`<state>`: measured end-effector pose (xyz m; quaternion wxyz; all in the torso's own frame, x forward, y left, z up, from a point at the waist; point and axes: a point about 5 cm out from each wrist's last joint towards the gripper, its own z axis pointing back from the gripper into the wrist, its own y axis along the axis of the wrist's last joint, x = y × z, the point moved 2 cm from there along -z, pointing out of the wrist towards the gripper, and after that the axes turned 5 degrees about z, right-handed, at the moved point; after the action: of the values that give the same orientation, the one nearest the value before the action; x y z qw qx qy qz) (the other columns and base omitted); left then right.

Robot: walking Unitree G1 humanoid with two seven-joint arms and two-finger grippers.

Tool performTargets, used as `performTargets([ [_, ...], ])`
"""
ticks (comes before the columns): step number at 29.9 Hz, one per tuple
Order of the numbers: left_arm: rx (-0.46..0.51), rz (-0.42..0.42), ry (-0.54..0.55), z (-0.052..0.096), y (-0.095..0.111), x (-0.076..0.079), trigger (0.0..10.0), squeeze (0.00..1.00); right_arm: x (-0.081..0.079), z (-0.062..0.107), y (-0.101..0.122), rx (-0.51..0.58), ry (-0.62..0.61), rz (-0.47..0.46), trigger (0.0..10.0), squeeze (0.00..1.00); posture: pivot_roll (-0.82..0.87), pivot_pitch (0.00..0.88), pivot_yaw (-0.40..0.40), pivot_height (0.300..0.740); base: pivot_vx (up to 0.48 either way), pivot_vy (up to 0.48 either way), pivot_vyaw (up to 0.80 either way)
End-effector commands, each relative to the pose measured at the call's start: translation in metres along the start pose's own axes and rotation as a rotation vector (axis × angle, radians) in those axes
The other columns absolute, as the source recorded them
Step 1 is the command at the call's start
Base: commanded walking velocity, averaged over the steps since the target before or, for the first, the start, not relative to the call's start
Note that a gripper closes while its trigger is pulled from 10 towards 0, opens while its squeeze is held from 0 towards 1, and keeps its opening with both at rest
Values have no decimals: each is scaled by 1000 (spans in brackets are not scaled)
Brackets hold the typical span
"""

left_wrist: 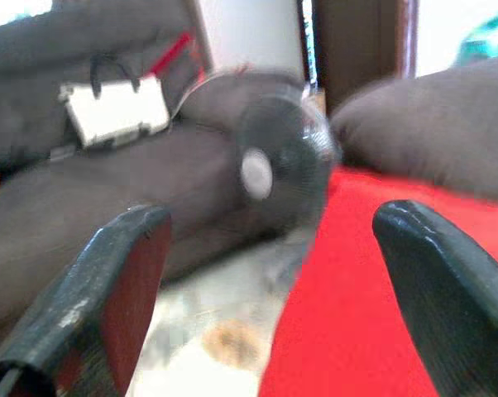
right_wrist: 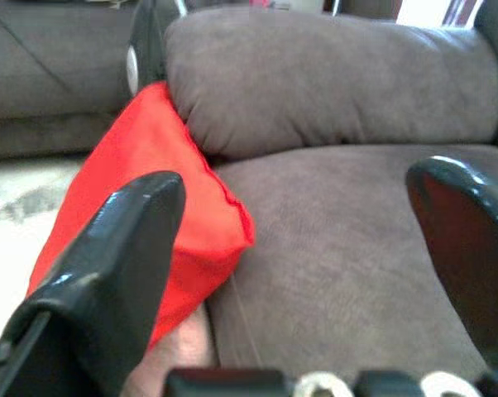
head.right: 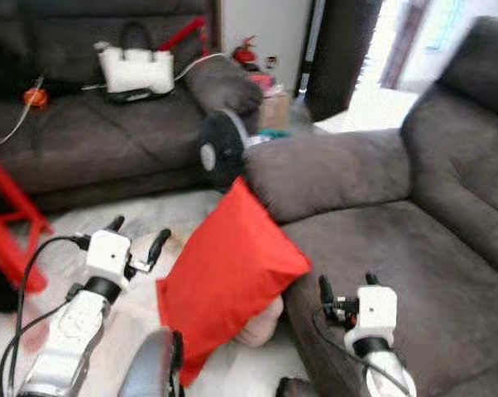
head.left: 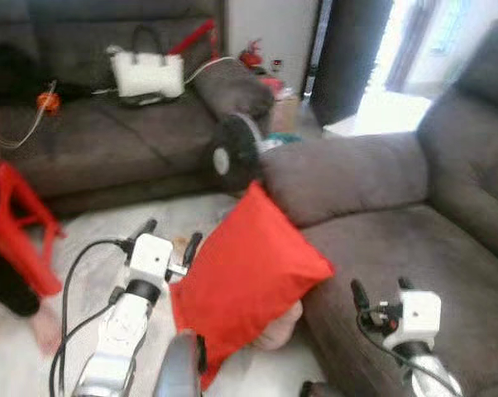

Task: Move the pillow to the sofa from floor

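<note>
Leaning on sofa [head.left: 381, 256] edge, red pillow [head.left: 245, 277] w/ fan [head.left: 232, 157] behind; left tool [head.left: 168, 238] & right tool [head.left: 383, 291] both wide.

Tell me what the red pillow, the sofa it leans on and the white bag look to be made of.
Red square pillow: smooth woven fabric, probably polyester or cotton; it has a slight sheen and soft creases. Grey-brown sofa: napped upholstery, likely microfibre or suede-like cloth; matte, with lighter and darker brushed patches. White handbag with dark handles: looks like smooth leather or faux leather, holding a stiff shape, though blur leaves this open.

pillow [head.left: 245, 277]: plain red | sofa [head.left: 414, 240]: grey-brown | handbag [head.left: 147, 74]: white | stool [head.left: 17, 227]: red
</note>
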<state>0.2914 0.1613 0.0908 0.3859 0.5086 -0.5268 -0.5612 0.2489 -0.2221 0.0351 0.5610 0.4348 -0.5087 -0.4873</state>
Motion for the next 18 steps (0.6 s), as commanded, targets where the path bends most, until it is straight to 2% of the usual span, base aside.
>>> performTargets([
  [1,17,-28,-4,-4,5,-2,10000,0,-2,0,2,13,3,-3,10000,0,113,0,-60,587,0,0,0],
  [7,16,-26,-3,-4,5,-2,10000,0,-5,0,3,16,21,11,10000,0,115,0,-61,587,0,0,0],
  [18,16,-26,4,-3,5,-3,10000,0,-5,1,4,19,32,7,10000,0,116,0,-63,587,0,0,750],
])
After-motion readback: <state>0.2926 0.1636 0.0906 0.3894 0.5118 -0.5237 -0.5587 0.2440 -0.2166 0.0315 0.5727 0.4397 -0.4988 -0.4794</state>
